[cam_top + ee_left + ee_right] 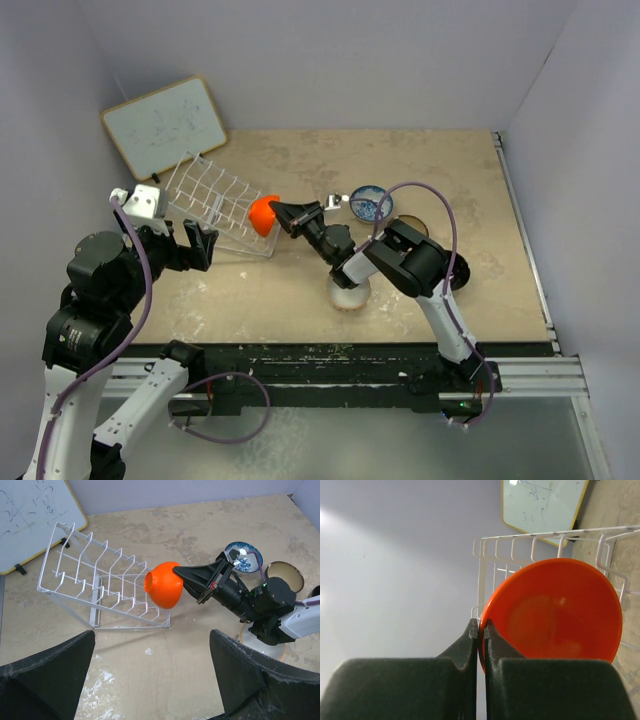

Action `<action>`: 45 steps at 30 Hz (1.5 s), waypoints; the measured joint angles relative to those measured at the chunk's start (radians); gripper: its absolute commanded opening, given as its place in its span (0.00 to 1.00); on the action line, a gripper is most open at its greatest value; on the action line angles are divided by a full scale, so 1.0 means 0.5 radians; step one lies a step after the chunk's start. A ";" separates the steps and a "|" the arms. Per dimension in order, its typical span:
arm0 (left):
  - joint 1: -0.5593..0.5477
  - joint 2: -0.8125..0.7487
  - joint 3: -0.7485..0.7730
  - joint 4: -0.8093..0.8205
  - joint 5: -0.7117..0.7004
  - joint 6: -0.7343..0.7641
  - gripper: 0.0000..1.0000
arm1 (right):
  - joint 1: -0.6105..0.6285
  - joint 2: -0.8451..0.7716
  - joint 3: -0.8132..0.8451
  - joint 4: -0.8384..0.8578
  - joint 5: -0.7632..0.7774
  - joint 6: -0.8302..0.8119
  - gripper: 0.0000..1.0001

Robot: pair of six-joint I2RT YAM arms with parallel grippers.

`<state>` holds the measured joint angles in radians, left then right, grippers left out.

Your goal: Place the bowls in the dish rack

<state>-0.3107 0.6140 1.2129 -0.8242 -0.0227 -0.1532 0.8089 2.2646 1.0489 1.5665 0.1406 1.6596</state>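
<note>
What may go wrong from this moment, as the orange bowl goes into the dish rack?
1. The right gripper pinches only the thin rim of the orange bowl, so the bowl may slip or swing.
2. The dish rack is thin wire and looks light, so a push from the bowl may shift it.
3. The right arm passes over the white bowl and may knock it.

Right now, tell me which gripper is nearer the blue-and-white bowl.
Right. The right gripper, shut on the orange bowl, sits just left of the blue-and-white bowl; the left gripper is farther left, beside the dish rack.
</note>
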 measured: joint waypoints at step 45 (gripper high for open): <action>0.000 0.000 -0.037 0.031 0.016 -0.003 0.99 | -0.080 -0.077 0.101 -0.511 -0.285 0.121 0.00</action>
<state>-0.3107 0.6140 1.1946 -0.8085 -0.0147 -0.1547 0.7689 2.2261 1.0992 1.3109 -0.0021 1.7203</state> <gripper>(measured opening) 0.990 0.025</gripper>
